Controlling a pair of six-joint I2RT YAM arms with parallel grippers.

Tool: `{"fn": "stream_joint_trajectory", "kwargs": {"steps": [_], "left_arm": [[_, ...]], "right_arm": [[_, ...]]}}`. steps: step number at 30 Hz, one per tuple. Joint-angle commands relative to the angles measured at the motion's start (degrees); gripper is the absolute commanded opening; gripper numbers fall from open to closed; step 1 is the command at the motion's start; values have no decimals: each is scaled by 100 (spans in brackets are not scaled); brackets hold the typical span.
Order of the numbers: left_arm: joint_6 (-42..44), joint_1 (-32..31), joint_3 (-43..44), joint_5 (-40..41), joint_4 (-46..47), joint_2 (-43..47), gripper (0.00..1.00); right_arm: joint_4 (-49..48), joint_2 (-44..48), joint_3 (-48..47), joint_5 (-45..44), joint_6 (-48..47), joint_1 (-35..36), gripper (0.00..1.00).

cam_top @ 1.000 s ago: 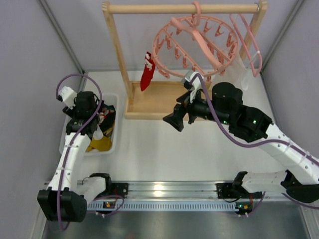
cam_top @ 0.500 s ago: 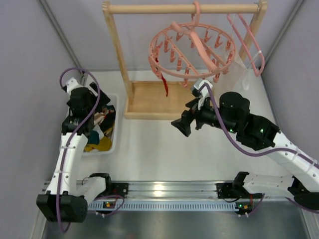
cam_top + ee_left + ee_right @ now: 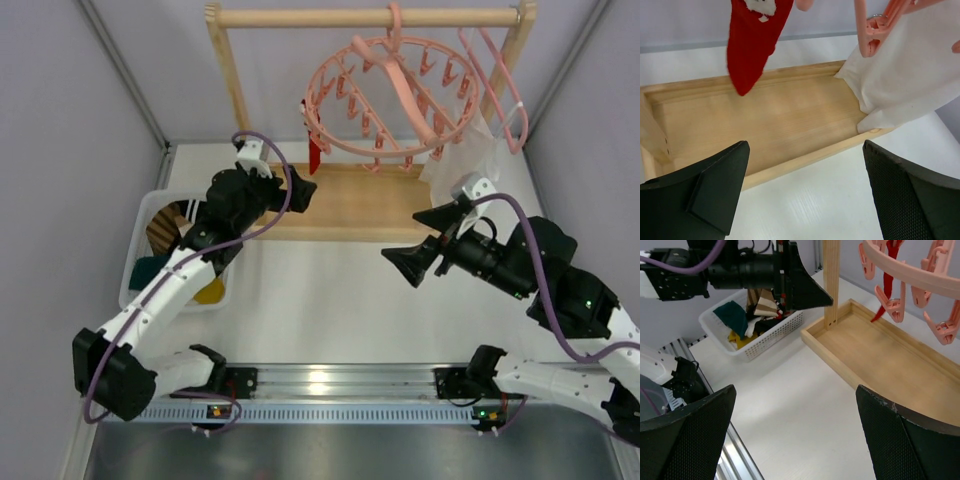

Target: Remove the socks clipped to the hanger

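The round pink ring hanger hangs by its hook from the wooden rack's top bar. One red sock is clipped at its left side and dangles over the rack's base. It also shows in the left wrist view and in the right wrist view. My left gripper is open and empty, just below and left of the red sock. My right gripper is open and empty, high over the table, by the right part of the rack's front edge. Other socks lie in the white basket.
The wooden rack's tray base lies under the hanger, with an upright post at its left. A large white garment on a plain pink hanger hangs at the right end. The basket stands at the table's left.
My left arm has swung from over the basket rightward to the rack, under the red sock. My right gripper has drawn back to the right. The ring hanger has swung and turned.
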State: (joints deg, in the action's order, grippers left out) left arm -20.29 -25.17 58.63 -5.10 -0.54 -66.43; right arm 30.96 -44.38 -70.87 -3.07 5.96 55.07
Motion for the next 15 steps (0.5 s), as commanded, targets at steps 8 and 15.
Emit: {"fn": "stream_joint_trajectory", "kwargs": {"steps": [8,15], "left_arm": [[974,-489,-264,712,2066,-599,98],[1168,-454,-238,704,2523,-994,98]], "right_arm": [[331,896,-330,-588,274,13,99],[850,1256,-726,-1248,231,13,100]]}}
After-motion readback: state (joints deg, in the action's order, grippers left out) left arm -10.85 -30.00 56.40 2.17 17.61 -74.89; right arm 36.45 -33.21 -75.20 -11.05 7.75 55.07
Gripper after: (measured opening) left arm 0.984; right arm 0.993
